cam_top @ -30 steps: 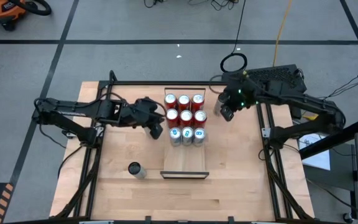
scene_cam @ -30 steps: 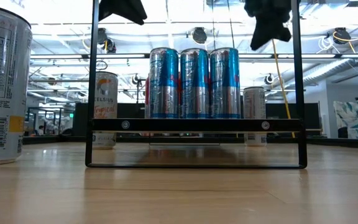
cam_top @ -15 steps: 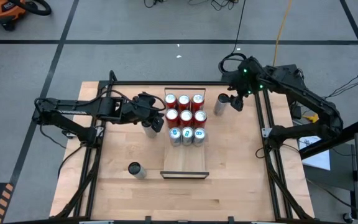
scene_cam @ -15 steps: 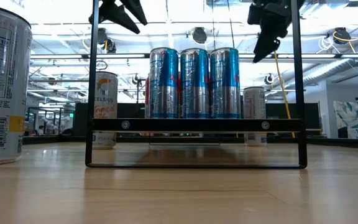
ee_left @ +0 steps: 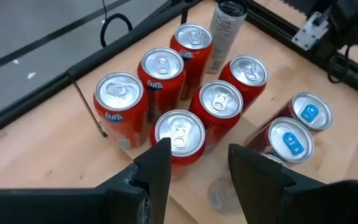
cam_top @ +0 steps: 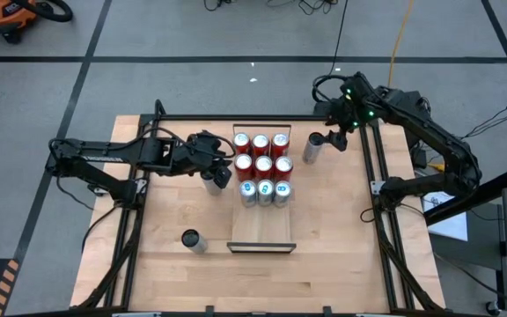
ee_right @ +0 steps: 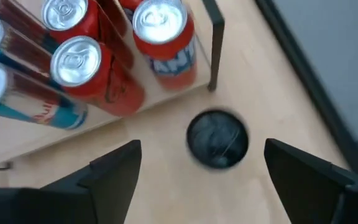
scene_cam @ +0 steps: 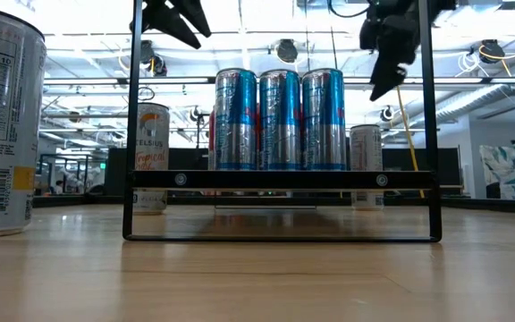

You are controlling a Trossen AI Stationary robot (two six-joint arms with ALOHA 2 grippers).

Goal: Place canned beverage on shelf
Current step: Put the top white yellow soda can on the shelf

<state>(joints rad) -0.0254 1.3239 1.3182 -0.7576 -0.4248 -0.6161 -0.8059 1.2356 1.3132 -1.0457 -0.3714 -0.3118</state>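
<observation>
Shelf [cam_top: 262,231] holds nine cans; three cans left on table. Right gripper [cam_top: 335,141] wide open, empty, at 3 o'clock of grey can [cam_top: 312,148]; left gripper [ee_left: 197,163] part-open, empty.

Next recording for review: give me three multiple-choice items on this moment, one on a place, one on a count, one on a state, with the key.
1. Where is the dark-topped silver can nearest the right claw?
A. on the light-wood shelf board
B. on the tabletop, right of the board
C. lifted in the air

2. How many red round-topped soda cans stand on the light-wood shelf board?
A. four
B. six
C. nine

3. The right claw is:
A. open, holding nothing
B. shut on a can
C. out of view

Key: B, the high view shows it on the table beside the board; B, two rows of three; A, the right wrist view shows spread fingers above the can.
</observation>
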